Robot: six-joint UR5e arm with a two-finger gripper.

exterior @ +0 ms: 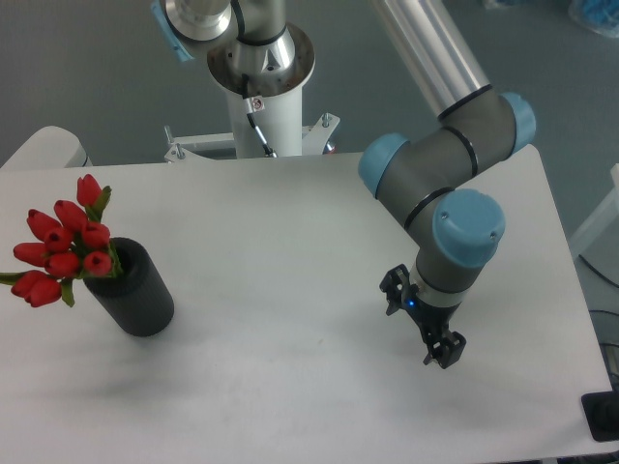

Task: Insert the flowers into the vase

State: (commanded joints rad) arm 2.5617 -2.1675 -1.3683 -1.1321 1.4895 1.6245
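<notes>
Near the left edge of the table (290,203), the flowers (63,251) already sit with their stems down in the vase (135,290), so the task itself looks done and the step in hand is, by my judgement, only the arm's retreat. To do that well, the arm should keep clear of the left side of the table, lift straight up rather than sweep low across the top, and avoid any swing back toward the vase, since it might be knocked over by a touch.

The gripper (421,329) hangs over the right part of the table, well apart from the vase, closer to the near edge than the far one. Its two fingers stand spread open, with nothing between them; a small blue light shows on its body. It points down at the tabletop and is well above it, with the fingertips clear of the surface.

The vase is a matte black cylinder, standing upright with its mouth facing up. The flowers are red tulip buds bunched tightly at the mouth, about ten of them, fanning out to the left and upward, with one bud standing higher than the rest. Bits of green leaf show among the buds and at the lower left; the stems are hidden inside the vase.
</notes>
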